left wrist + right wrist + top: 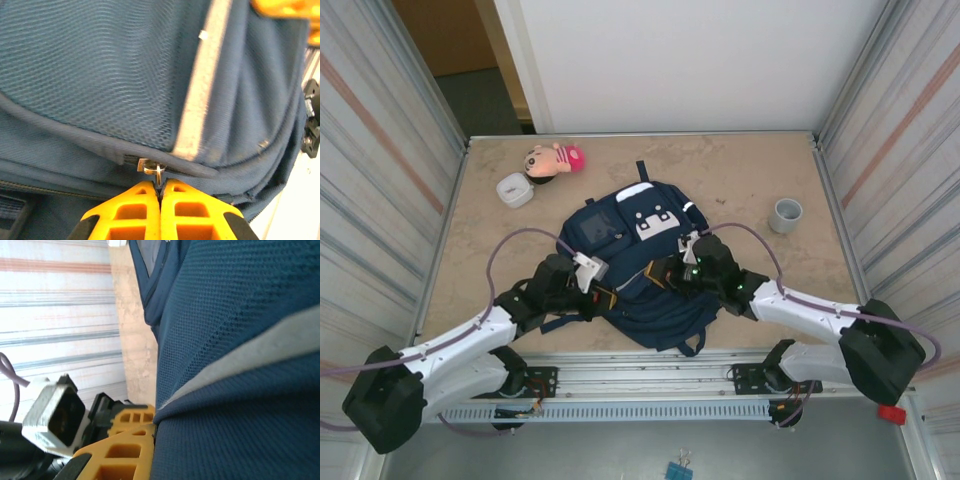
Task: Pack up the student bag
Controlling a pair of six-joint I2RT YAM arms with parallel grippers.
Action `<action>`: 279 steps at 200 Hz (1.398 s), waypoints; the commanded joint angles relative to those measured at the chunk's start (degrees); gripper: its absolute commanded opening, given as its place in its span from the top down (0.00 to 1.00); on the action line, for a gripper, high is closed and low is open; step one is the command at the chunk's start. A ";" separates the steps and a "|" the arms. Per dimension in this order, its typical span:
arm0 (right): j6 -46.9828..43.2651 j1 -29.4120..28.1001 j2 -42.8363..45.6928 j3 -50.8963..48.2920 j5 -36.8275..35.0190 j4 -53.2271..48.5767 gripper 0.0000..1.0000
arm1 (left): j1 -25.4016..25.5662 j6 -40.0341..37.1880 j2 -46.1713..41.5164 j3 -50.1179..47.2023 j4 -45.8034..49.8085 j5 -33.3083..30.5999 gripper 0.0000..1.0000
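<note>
Left gripper (161,187) pinches the little metal zipper tab (157,171), the best hold on the soft, floppy navy-blue cloth backpack (100,75). Right gripper (151,424) squeezes its cloth.

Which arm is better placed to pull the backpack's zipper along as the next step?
Left, probably. The left gripper is shut on the metal zipper pull of the student bag, ready to drag it. The right gripper is shut against plain bag fabric, beside the white stripe.

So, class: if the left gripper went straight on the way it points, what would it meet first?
The left gripper, shut on the zipper pull, would likely press straight into the student bag at its zipper seam.
</note>
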State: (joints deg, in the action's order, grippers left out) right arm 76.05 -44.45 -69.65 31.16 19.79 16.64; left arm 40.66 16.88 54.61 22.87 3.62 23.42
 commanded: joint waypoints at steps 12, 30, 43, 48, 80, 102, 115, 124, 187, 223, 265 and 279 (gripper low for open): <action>-2.22 2.89 -3.30 4.25 0.04 4.79 0.99 | 5.81 -4.98 1.14 5.18 0.50 2.74 1.00; -3.43 3.21 -3.33 5.40 0.24 3.26 0.99 | 8.35 -5.37 2.29 6.53 0.06 2.12 1.00; -3.55 3.74 -2.93 5.25 0.74 2.71 0.99 | 9.49 -5.33 3.12 7.15 -0.19 0.45 1.00; -3.68 3.90 -2.56 4.99 0.75 2.59 0.99 | 9.71 -5.04 3.42 7.38 -0.04 -0.38 1.00; -5.39 6.41 0.51 4.17 1.78 -1.18 0.96 | 10.21 -3.36 4.79 7.66 -2.83 -2.19 1.00; -7.57 9.27 1.53 5.19 4.69 -4.80 0.95 | 11.38 -3.02 5.31 8.74 -4.00 -4.42 0.99; -8.41 10.15 1.52 5.79 6.08 -5.71 0.95 | 12.07 -2.05 5.57 9.17 -4.84 -8.07 0.98; -8.38 10.19 1.44 6.18 6.40 -6.31 0.95 | 12.24 -0.99 5.74 9.07 -6.36 -10.62 0.97; -16.71 11.87 1.87 11.45 10.78 -20.48 0.55 | 12.17 1.04 1.51 8.14 -5.45 -16.82 0.02; -28.08 11.75 6.95 15.16 5.33 -40.71 0.45 | 10.74 13.79 -8.56 6.07 2.98 -28.44 0.01; -30.26 10.35 17.19 13.68 1.88 -47.75 0.46 | 6.04 37.81 -15.95 1.88 9.60 -29.43 0.01; -30.52 8.09 18.72 13.59 0.83 -48.54 0.48 | 4.76 44.79 -16.63 0.01 8.10 -27.28 0.01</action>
State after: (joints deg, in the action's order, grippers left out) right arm 49.04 -33.69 -53.95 44.36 23.59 -25.69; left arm 47.31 44.21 39.13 26.06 8.82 -3.77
